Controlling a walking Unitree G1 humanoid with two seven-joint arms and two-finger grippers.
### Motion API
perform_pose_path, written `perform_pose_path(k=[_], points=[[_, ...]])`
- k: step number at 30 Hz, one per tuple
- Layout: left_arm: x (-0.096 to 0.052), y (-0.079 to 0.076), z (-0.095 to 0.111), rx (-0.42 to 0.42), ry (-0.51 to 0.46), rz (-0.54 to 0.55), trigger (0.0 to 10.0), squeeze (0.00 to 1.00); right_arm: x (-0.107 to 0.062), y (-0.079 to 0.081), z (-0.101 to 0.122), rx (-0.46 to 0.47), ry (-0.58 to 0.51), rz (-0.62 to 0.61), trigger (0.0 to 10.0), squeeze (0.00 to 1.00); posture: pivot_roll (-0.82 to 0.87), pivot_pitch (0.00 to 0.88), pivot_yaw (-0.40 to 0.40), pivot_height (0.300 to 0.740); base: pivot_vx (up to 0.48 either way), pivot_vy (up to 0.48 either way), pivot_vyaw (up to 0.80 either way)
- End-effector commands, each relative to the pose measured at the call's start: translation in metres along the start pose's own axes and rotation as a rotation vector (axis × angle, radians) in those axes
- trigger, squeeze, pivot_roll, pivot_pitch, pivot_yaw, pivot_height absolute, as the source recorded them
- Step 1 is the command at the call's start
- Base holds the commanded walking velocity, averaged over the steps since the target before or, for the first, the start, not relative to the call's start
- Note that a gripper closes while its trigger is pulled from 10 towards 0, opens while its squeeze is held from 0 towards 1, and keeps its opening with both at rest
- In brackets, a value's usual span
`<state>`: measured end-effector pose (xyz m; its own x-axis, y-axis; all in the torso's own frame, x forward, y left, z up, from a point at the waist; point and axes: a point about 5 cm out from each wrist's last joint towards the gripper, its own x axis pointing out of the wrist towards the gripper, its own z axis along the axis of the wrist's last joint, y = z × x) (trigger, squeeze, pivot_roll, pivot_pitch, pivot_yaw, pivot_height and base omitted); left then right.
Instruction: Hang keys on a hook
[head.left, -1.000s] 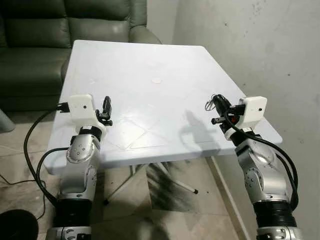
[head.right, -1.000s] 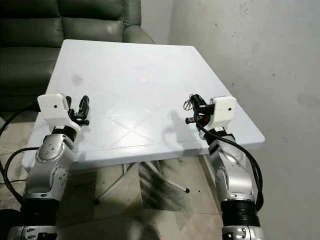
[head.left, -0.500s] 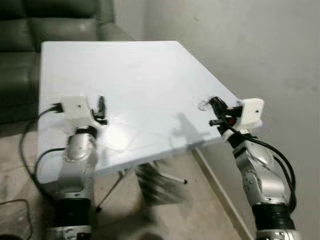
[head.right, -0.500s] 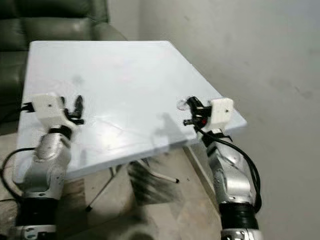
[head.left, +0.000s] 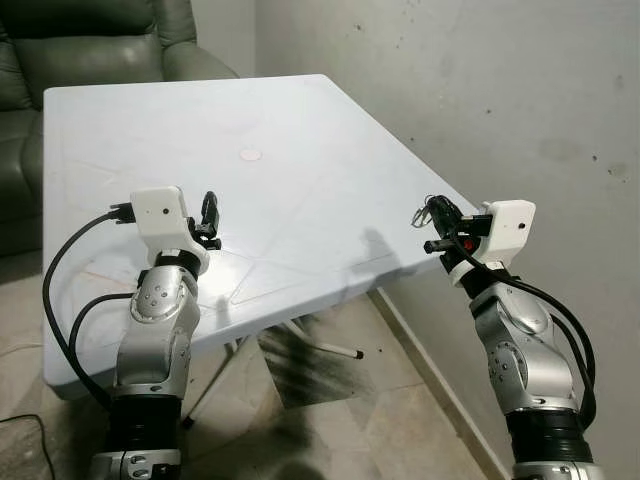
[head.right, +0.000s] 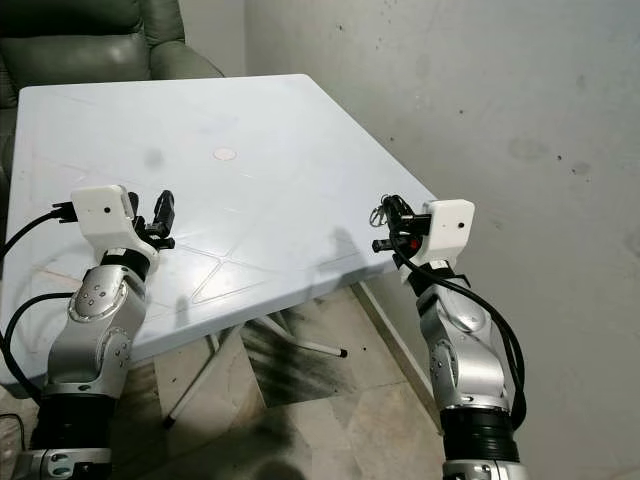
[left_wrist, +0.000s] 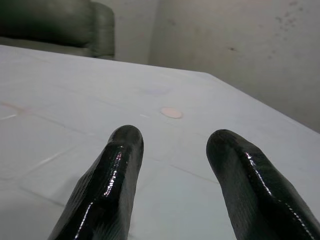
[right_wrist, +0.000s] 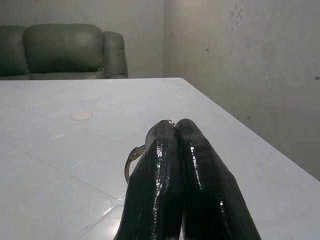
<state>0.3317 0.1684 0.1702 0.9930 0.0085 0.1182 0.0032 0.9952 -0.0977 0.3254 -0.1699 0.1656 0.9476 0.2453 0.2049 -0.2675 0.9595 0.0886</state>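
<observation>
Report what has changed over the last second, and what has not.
Mostly the view: the camera has swung to the robot's right, so the sofa slides off to the left and more bare wall shows. The right claw stays shut on the keys, now over the table's right edge. The left claw stays open over the table, holding nothing.

White table (head.left: 300, 150) with a pale round disc (head.left: 250, 155); dark green sofa (head.left: 90, 40); grey, speckled wall (head.left: 480, 90) — silver arms, glossy black fingers (right_wrist: 175, 175), white wrist cameras (head.left: 505, 232), metallic key ring (right_wrist: 131, 159).
</observation>
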Motion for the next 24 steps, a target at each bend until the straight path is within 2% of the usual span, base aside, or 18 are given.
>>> perform_pose_path(k=[1,6,8,11,24], points=[[0.002,-0.0064,0.0016,0.001,0.004,-0.032,10.0,0.0,-0.004,-0.0064,0.0055,-0.027,-0.014,-0.026,10.0,0.0,0.06,0.068,-0.067,0.74,0.0,0.0,-0.58],[0.0043,-0.0111,0.0023,0.03,0.003,-0.065,10.0,0.0,-0.0065,-0.007,0.005,-0.025,-0.015,-0.038,10.0,0.0,0.05,0.068,-0.051,0.74,0.0,0.0,-0.58],[0.0049,-0.0124,0.0012,0.023,0.015,-0.073,10.0,0.0,-0.0074,-0.0071,0.0047,-0.023,-0.015,-0.044,10.0,0.0,0.05,0.067,-0.048,0.74,0.0,0.0,-0.58],[0.0051,-0.0137,0.0001,0.015,0.022,-0.078,10.0,0.0,-0.0085,-0.0069,0.0049,-0.021,-0.017,-0.049,10.0,0.0,0.04,0.066,-0.046,0.74,0.0,0.469,-0.58],[0.005,-0.013,-0.0012,-0.031,0.045,-0.058,10.0,0.0,-0.0131,-0.0075,0.0036,-0.025,-0.009,-0.057,10.0,0.0,0.04,0.062,-0.044,0.74,0.0,0.0,-0.57]])
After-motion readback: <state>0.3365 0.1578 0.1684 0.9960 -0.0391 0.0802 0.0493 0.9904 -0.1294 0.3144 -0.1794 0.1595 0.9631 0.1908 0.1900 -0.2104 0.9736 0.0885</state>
